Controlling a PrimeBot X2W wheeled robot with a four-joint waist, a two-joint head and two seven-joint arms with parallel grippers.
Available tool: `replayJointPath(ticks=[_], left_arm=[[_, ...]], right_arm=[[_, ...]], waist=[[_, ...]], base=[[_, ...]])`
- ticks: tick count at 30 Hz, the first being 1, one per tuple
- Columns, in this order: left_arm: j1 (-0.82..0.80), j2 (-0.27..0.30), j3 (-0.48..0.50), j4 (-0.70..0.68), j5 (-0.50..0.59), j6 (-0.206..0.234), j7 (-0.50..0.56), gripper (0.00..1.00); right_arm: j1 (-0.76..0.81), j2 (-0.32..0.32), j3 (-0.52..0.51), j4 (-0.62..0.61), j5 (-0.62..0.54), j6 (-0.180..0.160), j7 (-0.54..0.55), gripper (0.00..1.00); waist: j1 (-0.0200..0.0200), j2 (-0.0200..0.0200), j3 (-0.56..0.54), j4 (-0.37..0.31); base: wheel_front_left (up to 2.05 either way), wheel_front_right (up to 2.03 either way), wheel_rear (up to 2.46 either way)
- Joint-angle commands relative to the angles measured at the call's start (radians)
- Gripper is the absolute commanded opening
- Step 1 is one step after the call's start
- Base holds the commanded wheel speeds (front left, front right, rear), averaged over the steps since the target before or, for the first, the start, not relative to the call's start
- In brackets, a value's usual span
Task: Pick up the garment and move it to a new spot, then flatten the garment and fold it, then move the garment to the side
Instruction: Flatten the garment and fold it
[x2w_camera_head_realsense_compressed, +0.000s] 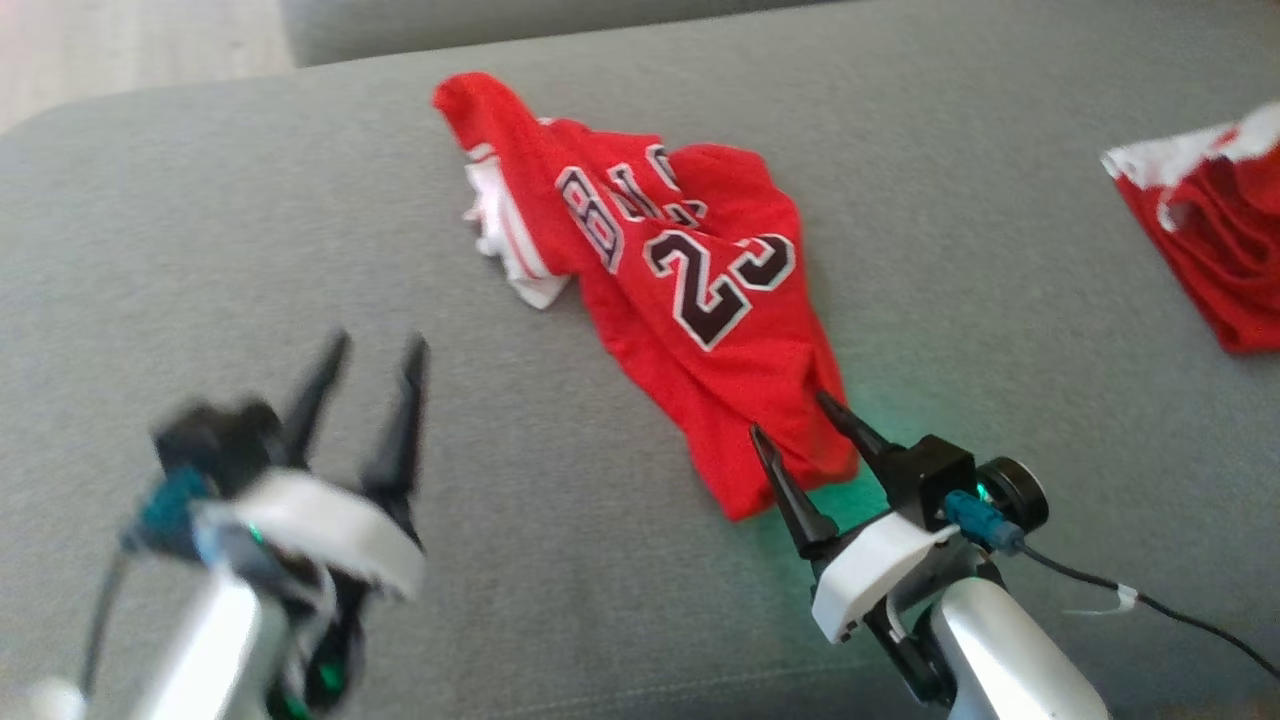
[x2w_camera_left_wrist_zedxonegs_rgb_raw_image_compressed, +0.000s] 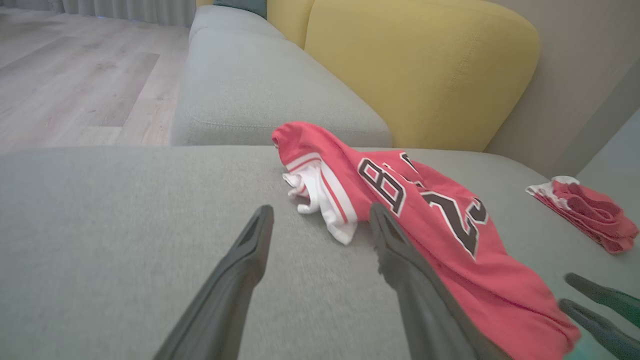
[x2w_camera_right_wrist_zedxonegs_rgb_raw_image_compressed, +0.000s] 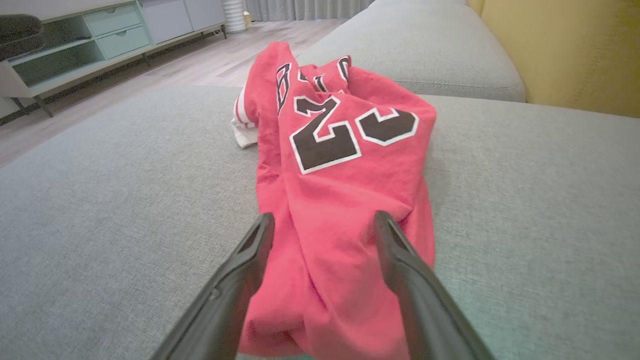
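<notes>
The garment (x2w_camera_head_realsense_compressed: 680, 300) is a red jersey with a black 23 and white trim, lying crumpled on the grey sofa seat (x2w_camera_head_realsense_compressed: 300, 250). It also shows as the garment (x2w_camera_left_wrist_zedxonegs_rgb_raw_image_compressed: 430, 220) and the garment (x2w_camera_right_wrist_zedxonegs_rgb_raw_image_compressed: 340, 165) in the wrist views. My left gripper (x2w_camera_head_realsense_compressed: 380, 345) stands open and blurred at the lower left, apart from the cloth, with nothing between its fingers. My right gripper (x2w_camera_head_realsense_compressed: 790, 412) is open over the garment's near end. Its fingers (x2w_camera_right_wrist_zedxonegs_rgb_raw_image_compressed: 400, 260) straddle the red cloth without closing on it.
A second red and white cloth (x2w_camera_head_realsense_compressed: 1215, 240) lies folded at the right edge of the seat. A yellow backrest cushion (x2w_camera_left_wrist_zedxonegs_rgb_raw_image_compressed: 420, 65) stands behind the sofa. Wooden floor (x2w_camera_left_wrist_zedxonegs_rgb_raw_image_compressed: 65, 75) and a low cabinet (x2w_camera_right_wrist_zedxonegs_rgb_raw_image_compressed: 80, 45) lie beyond the seat's far edge.
</notes>
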Motion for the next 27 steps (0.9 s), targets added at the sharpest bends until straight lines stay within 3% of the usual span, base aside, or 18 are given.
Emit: replayJointPath(ticks=[1,9,14,15,17,18,19,20,21,27], left_arm=[[-0.019,0.011,0.036,-0.056,-0.002,0.014,-0.017,1.00],[0.126,-0.034,0.034,-0.110,0.012,0.094,-0.093,1.00],[0.152,-0.045,0.044,-0.100,-0.002,0.103,-0.110,1.00],[0.154,-0.046,0.046,-0.099,-0.003,0.104,-0.112,1.00],[0.154,-0.049,0.049,-0.095,-0.005,0.104,-0.118,1.00],[0.154,-0.049,0.049,-0.095,-0.005,0.104,-0.118,1.00],[0.153,-0.051,0.050,-0.093,-0.005,0.104,-0.121,1.00],[0.152,-0.053,0.049,-0.090,-0.004,0.103,-0.124,1.00],[0.151,-0.055,0.048,-0.087,-0.004,0.102,-0.126,1.00],[0.140,-0.073,0.039,-0.069,0.001,0.096,-0.139,1.00]], right_arm=[[-0.004,-0.005,0.020,-0.020,-0.012,0.007,0.000,1.00],[-0.003,-0.008,-0.049,0.055,-0.114,0.007,0.009,1.00],[-0.004,0.001,-0.085,0.109,-0.158,0.007,0.019,1.00],[-0.008,0.002,-0.090,0.121,-0.162,0.007,0.019,0.94],[-0.021,0.003,-0.103,0.140,-0.168,0.007,0.014,0.44],[-0.021,0.003,-0.103,0.140,-0.168,0.007,0.014,0.44],[-0.030,0.004,-0.110,0.149,-0.169,0.007,0.012,0.33],[-0.040,0.004,-0.117,0.158,-0.171,0.007,0.012,0.21],[-0.052,0.003,-0.122,0.165,-0.174,0.007,0.012,0.00],[-0.160,-0.032,-0.170,0.147,-0.134,0.007,0.011,0.00]], waist=[[0.0000,0.0000,-0.023,0.033],[0.0000,0.0000,-0.043,0.070],[0.0000,0.0000,-0.042,0.087],[0.0000,0.0000,-0.039,0.091],[0.0000,0.0000,-0.034,0.100],[0.0000,0.0000,-0.034,0.100],[0.0000,0.0000,-0.031,0.104],[0.0000,0.0000,-0.026,0.109],[0.0000,0.0000,-0.022,0.115],[0.0000,0.0000,0.005,0.148]], base=[[0.00,0.00,0.00],[0.00,0.00,0.00],[0.00,0.00,0.00],[0.00,0.00,0.00],[0.00,0.00,0.00],[0.00,0.00,0.00],[0.00,0.00,0.00],[0.00,0.00,0.00],[0.00,0.00,0.00],[0.00,0.00,0.00]])
